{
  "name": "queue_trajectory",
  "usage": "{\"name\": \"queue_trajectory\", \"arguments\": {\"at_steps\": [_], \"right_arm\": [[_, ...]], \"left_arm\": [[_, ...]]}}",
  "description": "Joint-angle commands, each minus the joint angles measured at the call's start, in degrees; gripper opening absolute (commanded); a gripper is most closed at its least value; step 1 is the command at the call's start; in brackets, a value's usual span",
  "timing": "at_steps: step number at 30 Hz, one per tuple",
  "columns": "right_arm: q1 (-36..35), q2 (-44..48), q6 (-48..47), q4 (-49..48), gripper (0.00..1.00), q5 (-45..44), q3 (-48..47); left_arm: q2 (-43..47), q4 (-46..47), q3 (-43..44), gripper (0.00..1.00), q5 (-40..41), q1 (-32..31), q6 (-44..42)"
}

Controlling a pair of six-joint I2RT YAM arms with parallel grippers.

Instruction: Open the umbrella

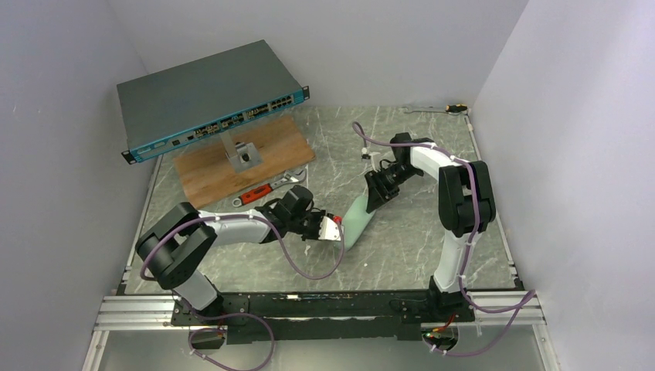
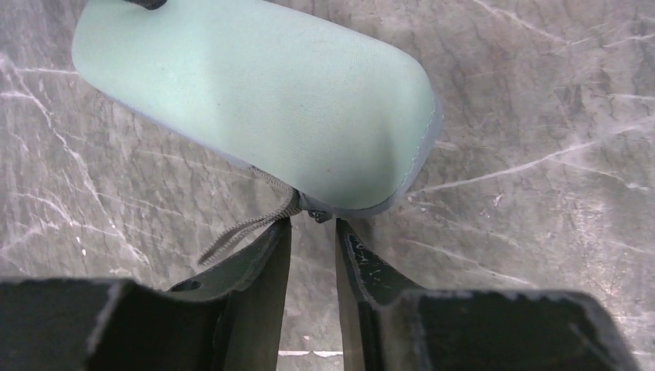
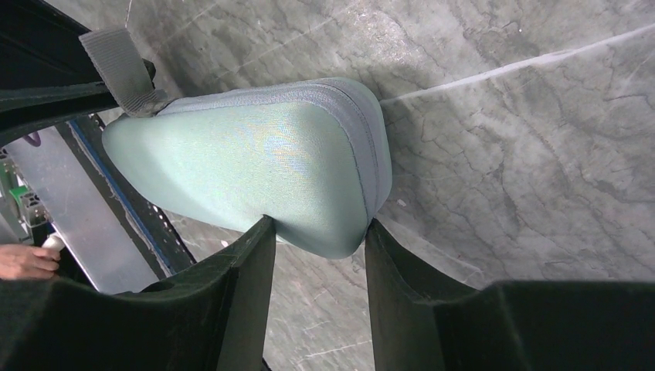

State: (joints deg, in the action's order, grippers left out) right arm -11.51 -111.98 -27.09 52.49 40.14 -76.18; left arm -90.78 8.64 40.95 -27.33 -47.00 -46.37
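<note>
The umbrella itself is hidden; only a pale mint fabric sleeve (image 1: 357, 220) shows, held tilted above the marble table between the two arms. My right gripper (image 1: 376, 199) is shut on the sleeve's upper rounded end (image 3: 309, 178), one finger on each side. My left gripper (image 1: 334, 229) is at the lower end (image 2: 255, 100), its jaws a narrow gap apart. A small metal zipper pull (image 2: 318, 216) hangs just past the fingertips, and a grey cord (image 2: 239, 232) lies over the left finger. A grey strap (image 3: 116, 62) shows at the sleeve's far end.
A network switch (image 1: 208, 97) stands on a bracket over a wooden board (image 1: 239, 158) at back left. A red-handled wrench (image 1: 263, 192) lies by the board. Another wrench (image 1: 432, 109) lies at the back right corner. White walls enclose the table.
</note>
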Motion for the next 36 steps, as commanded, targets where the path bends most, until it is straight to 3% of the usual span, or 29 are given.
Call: {"name": "queue_trajectory", "arguments": {"at_steps": [1,6,21,23,25,36], "right_arm": [[-1.3,-2.87,-4.31,-5.71,0.41,-8.52,-0.24],[-1.32,-2.98,-3.99,-5.93,0.4,-9.01,-0.24],[-1.32,-1.8,-2.82,-7.74,0.38,-8.84,3.11],[-1.26,-1.66,-2.72,-7.92,0.38,-8.9,3.37],[-1.3,-1.74,-2.63,-7.77,0.38,-8.8,3.22],[0.9,-0.69,-0.36,-7.51,0.31,-9.17,5.43]], "left_arm": [[-0.85,-1.27,2.6,0.34,-4.57,0.27,-3.32],[-0.68,-4.18,2.39,0.36,-9.36,0.26,-5.61],[-3.76,0.81,2.95,0.31,-8.95,0.26,1.89],[-3.55,0.65,2.99,0.23,-9.18,0.27,1.86],[-3.44,0.1,3.31,0.01,-9.05,0.25,2.28],[2.38,-3.44,-2.42,0.0,-6.89,-1.35,4.12]]}}
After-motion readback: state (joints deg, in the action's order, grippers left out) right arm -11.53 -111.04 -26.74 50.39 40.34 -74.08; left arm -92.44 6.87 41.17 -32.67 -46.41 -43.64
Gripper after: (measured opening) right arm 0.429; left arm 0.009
